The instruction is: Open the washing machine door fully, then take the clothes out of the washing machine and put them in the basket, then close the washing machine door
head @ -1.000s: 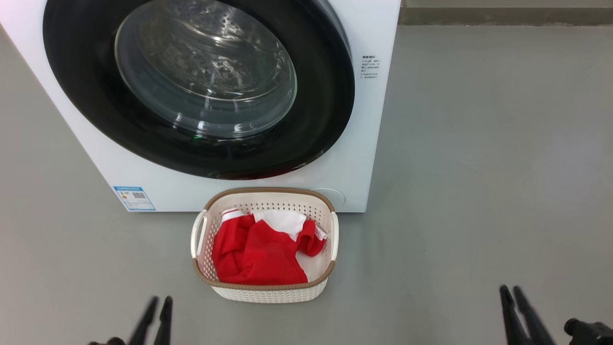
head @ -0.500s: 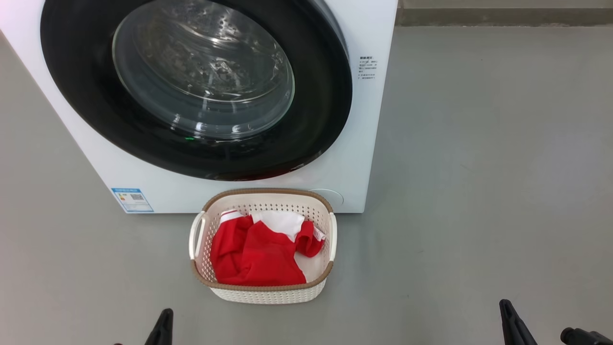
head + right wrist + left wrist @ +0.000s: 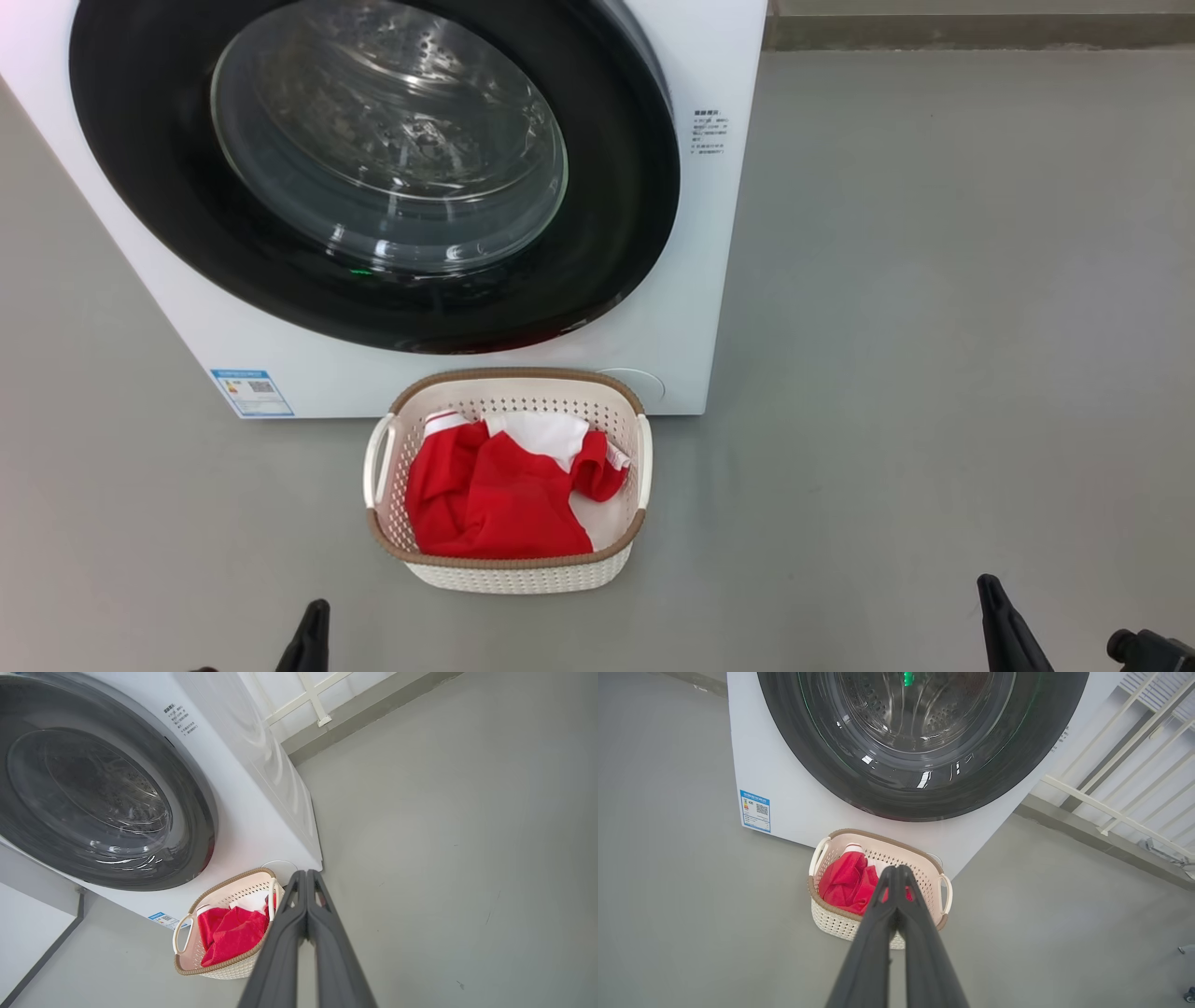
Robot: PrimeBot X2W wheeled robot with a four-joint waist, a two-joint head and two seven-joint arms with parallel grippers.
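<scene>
The white washing machine (image 3: 709,233) stands ahead with its black-rimmed washing machine door (image 3: 616,280) shut flat against the front. Through the glass I see the steel drum. The cream basket (image 3: 509,569) sits on the floor right in front of it, holding the red and white clothes (image 3: 495,499). My left gripper (image 3: 313,621) is at the lower left, shut and empty; in the left wrist view (image 3: 896,870) its tips meet. My right gripper (image 3: 990,597) is at the lower right, shut and empty, with its tips together in the right wrist view (image 3: 306,875). Both stay well back from the basket.
Grey floor (image 3: 934,327) spreads to the right of the machine. A blue label (image 3: 250,392) marks the washer's lower left corner. A white railing (image 3: 1120,812) and a low kerb run behind the machine.
Both grippers went from open to shut and dropped lower in the head view. The whole picture has drifted slightly left, so the camera moved.
</scene>
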